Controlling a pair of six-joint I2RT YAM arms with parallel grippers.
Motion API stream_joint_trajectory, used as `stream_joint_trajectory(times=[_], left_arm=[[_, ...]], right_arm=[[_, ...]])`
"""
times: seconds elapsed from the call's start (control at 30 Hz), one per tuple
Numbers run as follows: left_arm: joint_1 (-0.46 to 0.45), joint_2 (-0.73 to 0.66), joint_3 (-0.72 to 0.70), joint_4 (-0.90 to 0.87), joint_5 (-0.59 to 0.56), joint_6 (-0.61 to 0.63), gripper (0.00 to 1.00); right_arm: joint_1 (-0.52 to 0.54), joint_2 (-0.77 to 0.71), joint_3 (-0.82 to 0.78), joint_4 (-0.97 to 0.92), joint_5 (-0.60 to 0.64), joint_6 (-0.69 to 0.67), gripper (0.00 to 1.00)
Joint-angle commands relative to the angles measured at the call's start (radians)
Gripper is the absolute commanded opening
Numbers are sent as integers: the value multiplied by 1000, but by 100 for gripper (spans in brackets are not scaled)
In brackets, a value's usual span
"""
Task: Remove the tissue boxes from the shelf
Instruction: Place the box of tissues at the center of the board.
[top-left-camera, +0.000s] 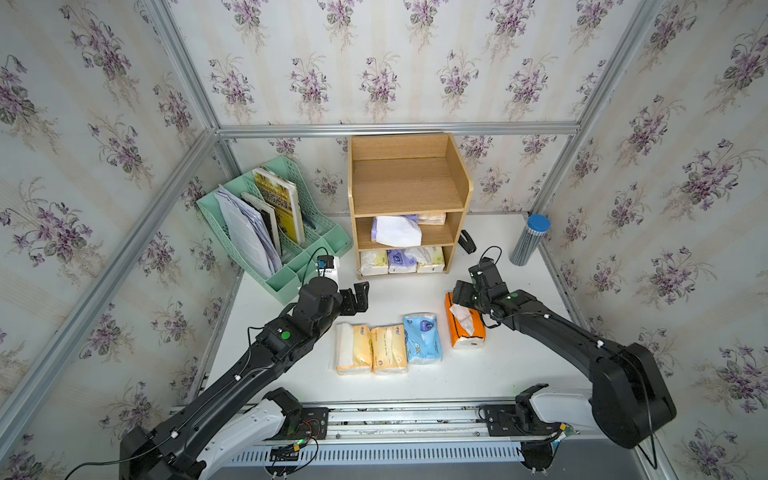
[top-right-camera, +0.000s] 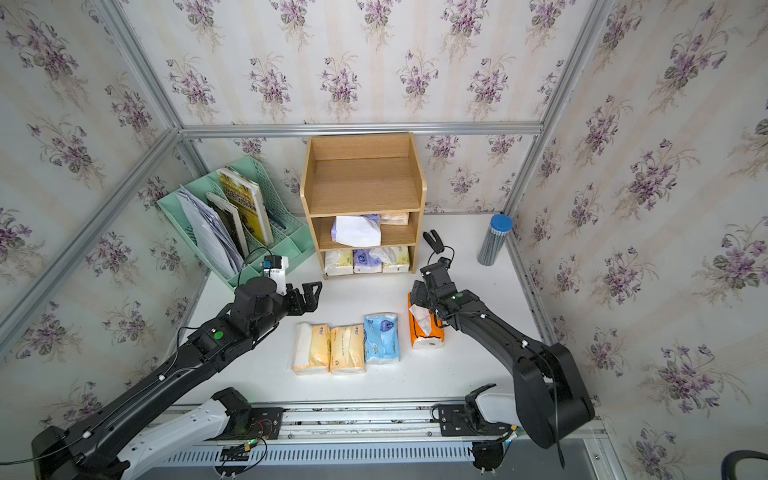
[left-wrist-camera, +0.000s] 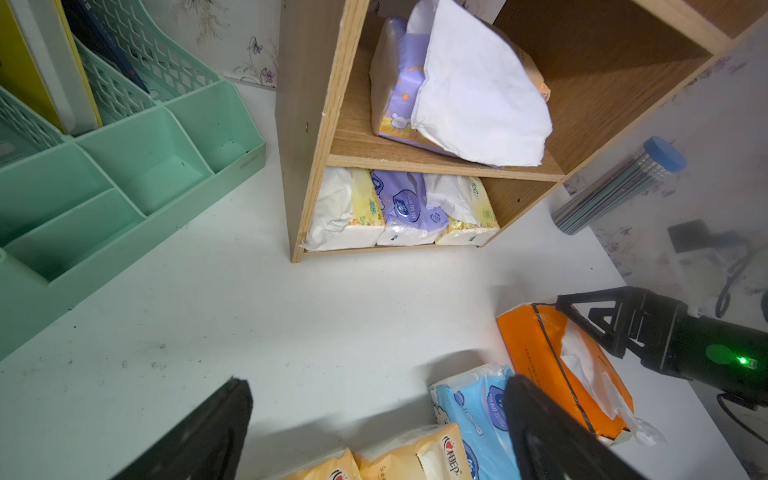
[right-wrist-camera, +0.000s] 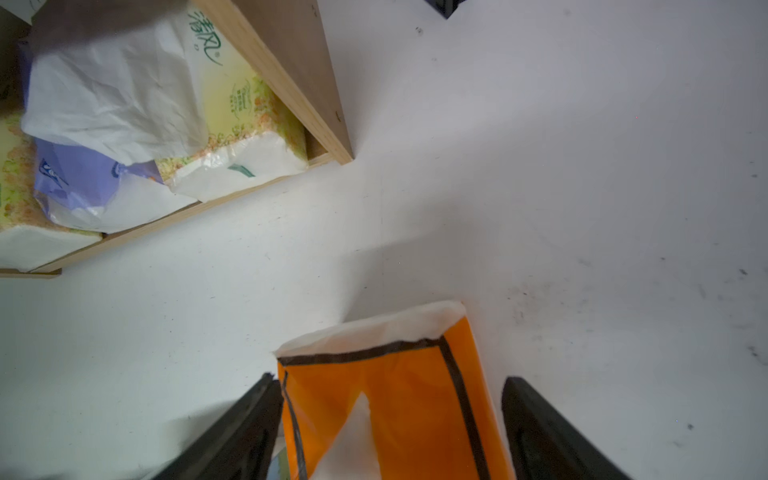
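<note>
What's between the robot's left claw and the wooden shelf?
Nothing: only bare white table lies between the open left gripper and the shelf. The left wrist view shows it best, and both top views agree.

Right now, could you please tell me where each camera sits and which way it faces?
Top views: high above the base, looking down over the table at the shelf; the left arm and right arm show.
Left wrist: on the left arm, facing the shelf's lower tiers past the open left gripper.
Right wrist: on the right arm, looking down at the orange pack between the fingers of the open right gripper.
Shared: every view shows the orange pack and the shelf.
</note>
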Motion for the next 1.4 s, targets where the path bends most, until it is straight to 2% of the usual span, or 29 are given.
stream_joint_trajectory(times=[0.0,0.2,0.27,0.33,0.5,0.57,0.63,0.73,0.93,1.03,1.13,1.37], left_arm=[[20,14,-4,-6,52,11,99],[52,72,7,28,99,18,99],[59,87,14,36,111,24,99],[65,98,23,44,121,28,99],[71,128,50,66,130,42,99],[78,148,71,71,135,50,99],[90,175,93,86,143,58,99],[120,211,115,113,162,56,99],[171,286,157,157,217,71,99],[174,317,182,162,242,100,99],[174,337,186,188,260,128,99],[178,392,215,197,285,168,99]], right_arm=[[2,29,-25,70,-74,-19,80],[48,-89,-202,92,-72,61,72],[66,-158,-247,72,-60,93,73],[69,-237,-274,46,-53,117,77],[70,-419,-213,18,-72,108,81],[70,-467,-166,61,-128,102,78],[70,-492,-130,157,-201,116,69],[70,-470,-110,354,-285,164,61],[85,-321,-83,636,-269,222,54],[89,-257,-53,695,-238,221,56],[148,-209,-39,759,-195,217,61],[191,-60,-3,882,-104,234,65]])
